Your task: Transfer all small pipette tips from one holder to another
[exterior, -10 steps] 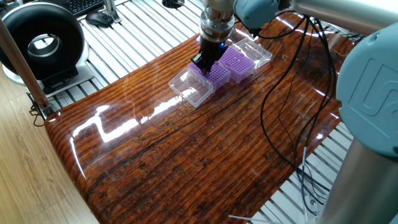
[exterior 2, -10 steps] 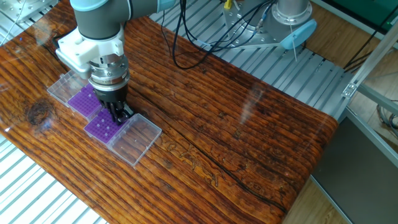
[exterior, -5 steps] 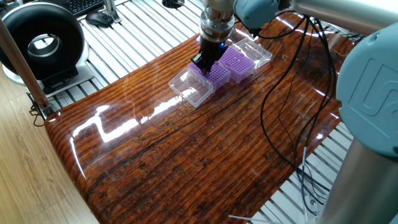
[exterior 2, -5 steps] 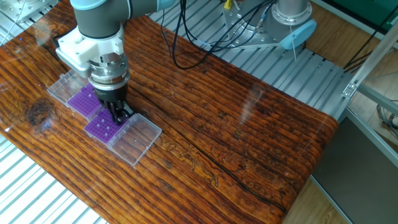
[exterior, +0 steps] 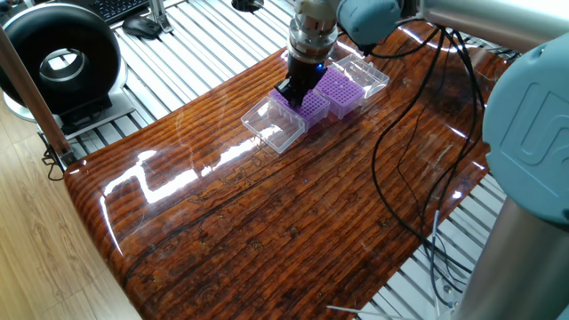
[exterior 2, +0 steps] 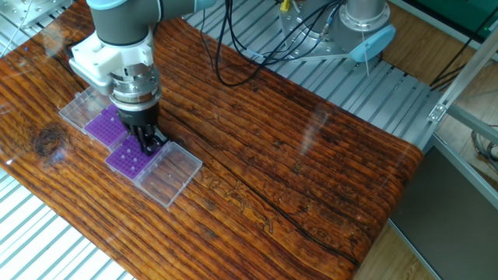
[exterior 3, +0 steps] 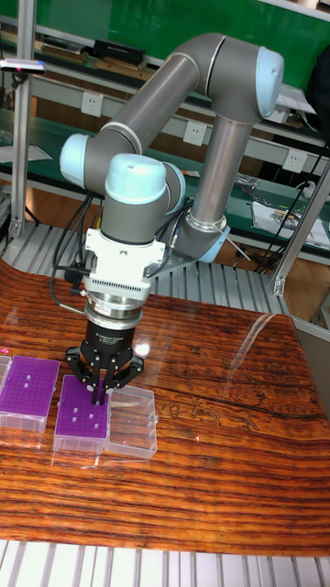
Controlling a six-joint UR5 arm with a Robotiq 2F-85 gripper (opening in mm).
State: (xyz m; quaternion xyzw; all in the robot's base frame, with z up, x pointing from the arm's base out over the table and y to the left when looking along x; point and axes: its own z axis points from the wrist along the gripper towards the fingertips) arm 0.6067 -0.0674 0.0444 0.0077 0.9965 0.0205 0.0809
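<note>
Two purple grid racks lie side by side near the table's edge. The nearer rack holds a few small pipette tips, seen as pale dots. In the other rack I make out a couple of tips. My gripper hangs point-down just over the nearer rack's edge beside its clear lid. Its fingers are pressed together, and any tip between them is too small to see.
Each rack has a clear hinged lid lying open flat: one beside the gripper, the other at the far end. Black cables trail over the table's back. A black round device stands off the table.
The gripper has shifted very slightly downward over the nearer rack; racks and lids have not moved.
</note>
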